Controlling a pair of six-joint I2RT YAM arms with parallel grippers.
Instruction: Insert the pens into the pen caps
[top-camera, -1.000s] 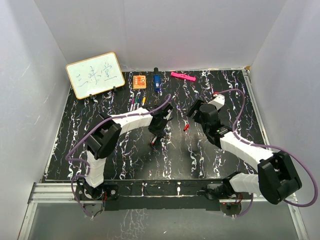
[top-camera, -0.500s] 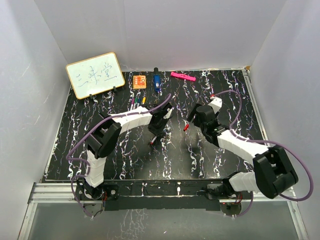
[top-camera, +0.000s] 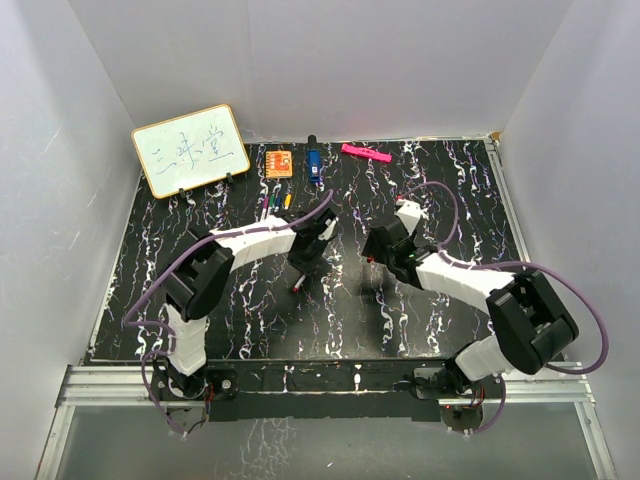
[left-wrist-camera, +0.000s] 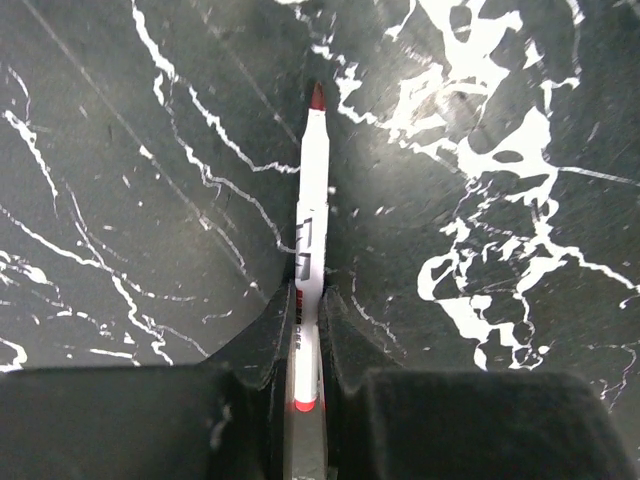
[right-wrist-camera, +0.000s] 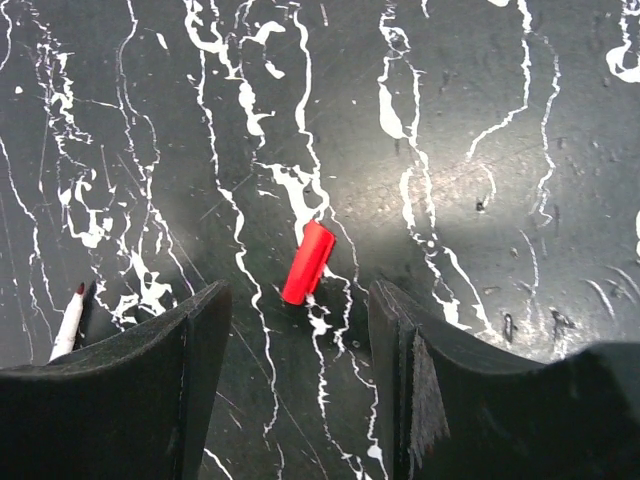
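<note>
My left gripper is shut on a white-barrelled pen with a red tip, which points away from the jaws just above the black marbled table. In the left wrist view the gripper clamps the pen's rear end. A short red pen cap lies loose on the table. My right gripper is open right over it, and the cap sits just ahead of the gap between the fingers. In the top view the right gripper is right of the left one. Four more pens lie behind.
A small whiteboard stands at the back left. An orange square block, a thick blue and black marker and a flat pink bar lie along the back edge. The held pen's tip shows at the right wrist view's left edge.
My right gripper has moved left and down over the red cap. My left gripper has shifted slightly left, still holding the pen.
</note>
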